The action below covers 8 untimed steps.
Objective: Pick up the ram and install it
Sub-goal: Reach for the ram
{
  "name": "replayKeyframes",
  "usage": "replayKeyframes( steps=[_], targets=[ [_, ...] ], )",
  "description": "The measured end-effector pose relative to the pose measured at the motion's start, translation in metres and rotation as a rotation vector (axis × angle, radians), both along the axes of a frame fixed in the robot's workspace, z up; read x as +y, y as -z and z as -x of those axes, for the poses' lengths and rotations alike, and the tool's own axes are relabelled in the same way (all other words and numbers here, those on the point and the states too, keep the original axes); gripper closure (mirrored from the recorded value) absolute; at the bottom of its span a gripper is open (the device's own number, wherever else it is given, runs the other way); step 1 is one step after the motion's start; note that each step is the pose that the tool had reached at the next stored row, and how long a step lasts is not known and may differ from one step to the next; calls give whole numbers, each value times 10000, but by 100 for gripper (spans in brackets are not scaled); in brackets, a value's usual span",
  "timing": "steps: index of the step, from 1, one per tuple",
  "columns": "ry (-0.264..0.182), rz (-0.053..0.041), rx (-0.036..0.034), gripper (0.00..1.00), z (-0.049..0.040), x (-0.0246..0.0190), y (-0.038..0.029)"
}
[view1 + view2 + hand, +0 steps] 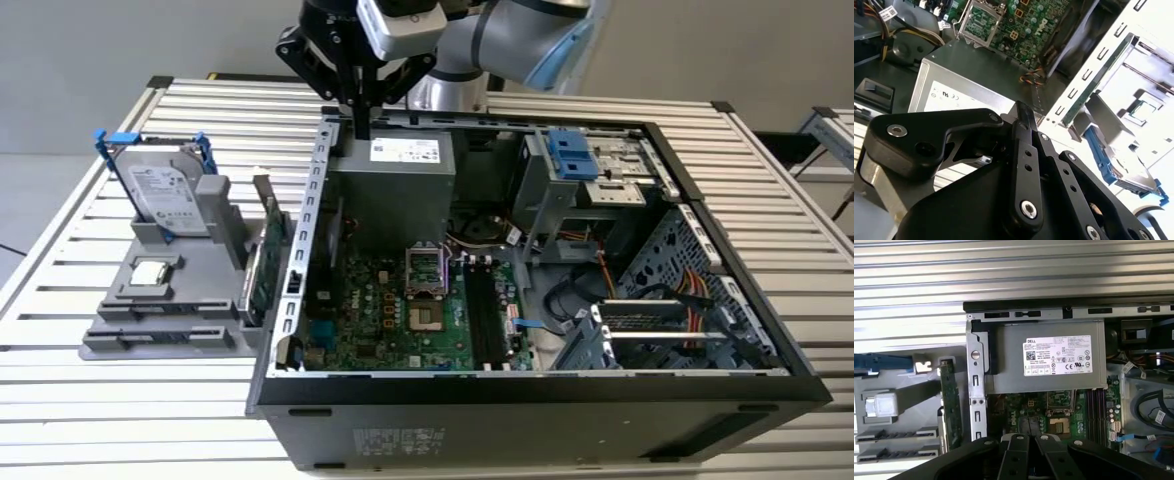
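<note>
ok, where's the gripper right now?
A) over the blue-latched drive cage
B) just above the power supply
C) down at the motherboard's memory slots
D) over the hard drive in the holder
B: in the exterior view the gripper hangs just above the grey power supply, well apart from the hard drive and up from the motherboard.

We see a slatted aluminium table (pixel 134 400) under even light, a plain grey wall (pixel 134 40) behind it, a second slatted table (pixel 835 135) at the exterior view's right, and grey floor (pixel 24 200) at its left.
</note>
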<state>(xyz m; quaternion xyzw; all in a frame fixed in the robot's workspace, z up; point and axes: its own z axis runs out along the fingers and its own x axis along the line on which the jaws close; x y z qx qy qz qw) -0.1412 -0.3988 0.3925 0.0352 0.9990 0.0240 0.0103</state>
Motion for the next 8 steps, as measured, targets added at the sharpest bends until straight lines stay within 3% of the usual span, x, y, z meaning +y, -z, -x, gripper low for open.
replayKeyframes(
  steps=[8],
  targets=[
    [-22, 0, 0, 100, 45, 0, 1]
  ],
)
